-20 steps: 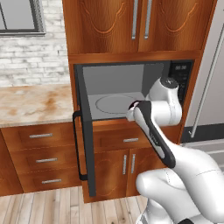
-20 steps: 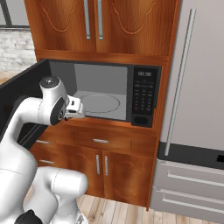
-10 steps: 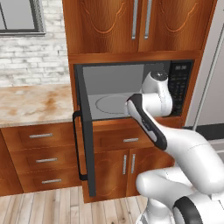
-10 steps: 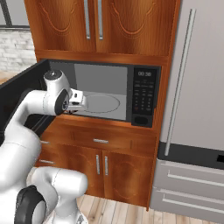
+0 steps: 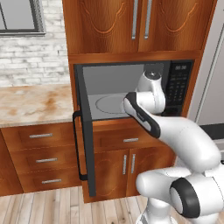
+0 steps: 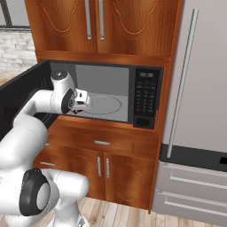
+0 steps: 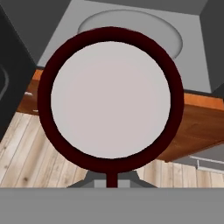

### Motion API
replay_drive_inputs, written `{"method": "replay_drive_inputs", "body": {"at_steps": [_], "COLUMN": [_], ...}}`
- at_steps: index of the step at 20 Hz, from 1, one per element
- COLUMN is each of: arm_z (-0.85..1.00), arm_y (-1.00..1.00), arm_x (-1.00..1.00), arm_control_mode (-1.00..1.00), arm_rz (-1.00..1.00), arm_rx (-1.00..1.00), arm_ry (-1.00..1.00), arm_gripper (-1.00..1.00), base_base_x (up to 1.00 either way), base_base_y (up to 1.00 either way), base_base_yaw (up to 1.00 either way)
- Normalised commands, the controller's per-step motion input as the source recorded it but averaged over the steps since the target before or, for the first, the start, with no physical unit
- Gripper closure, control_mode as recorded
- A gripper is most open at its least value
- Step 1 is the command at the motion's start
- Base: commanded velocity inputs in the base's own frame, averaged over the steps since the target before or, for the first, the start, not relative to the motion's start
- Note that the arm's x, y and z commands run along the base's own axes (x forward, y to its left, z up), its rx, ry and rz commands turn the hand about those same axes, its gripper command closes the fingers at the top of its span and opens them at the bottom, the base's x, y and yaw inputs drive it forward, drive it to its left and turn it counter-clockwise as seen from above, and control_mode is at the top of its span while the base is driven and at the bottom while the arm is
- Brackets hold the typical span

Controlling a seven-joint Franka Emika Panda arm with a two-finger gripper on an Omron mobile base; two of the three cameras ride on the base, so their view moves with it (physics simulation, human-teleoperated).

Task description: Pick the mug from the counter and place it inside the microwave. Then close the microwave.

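Observation:
The mug looms large in the hand view, a dark maroon ring around a pale inside, seen from above. My gripper is shut on its near rim. The microwave stands open, and its grey cavity and round turntable lie just beyond the mug. From the right base view the hand hangs at the front left of the cavity mouth, above the sill. In the left base view my arm hides the hand in front of the turntable. The counter stretches to the left.
The black microwave door swings out to the left with its bar handle. Wooden cabinets surround the microwave, with drawers under the counter. A steel fridge stands to the right. Below is the wood floor.
The hand has carried the mug forward and closer to the microwave's opening. The jaws have stayed shut on it, and the door has not moved.

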Motion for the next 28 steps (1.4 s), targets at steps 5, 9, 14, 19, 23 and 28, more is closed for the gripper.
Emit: {"method": "replay_drive_inputs", "body": {"at_steps": [5, 9, 14, 19, 23, 28], "arm_z": [-0.15, -0.07, -0.12, -0.11, -0.09, -0.09], "arm_y": [0.00, 0.00, 0.00, 0.00, 0.00, 0.00], "arm_x": [0.24, 0.29, 0.39, 0.35, 0.33, 0.28], "arm_control_mode": [-1.00, -1.00, -1.00, -1.00, -1.00, -1.00], "arm_rz": [0.00, 0.00, 0.00, 0.00, 0.00, 0.00], "arm_rx": [0.00, 0.00, 0.00, 0.00, 0.00, 0.00], "arm_ry": [0.00, 0.00, 0.02, 0.01, 0.02, 0.02], "arm_gripper": [1.00, 1.00, 1.00, 1.00, 1.00, 1.00], "base_base_x": [0.00, 0.00, 0.00, 0.00, 0.00, 0.00], "base_base_y": [0.00, 0.00, 0.00, 0.00, 0.00, 0.00], "base_base_yaw": [0.00, 0.00, 0.00, 0.00, 0.00, 0.00]}}
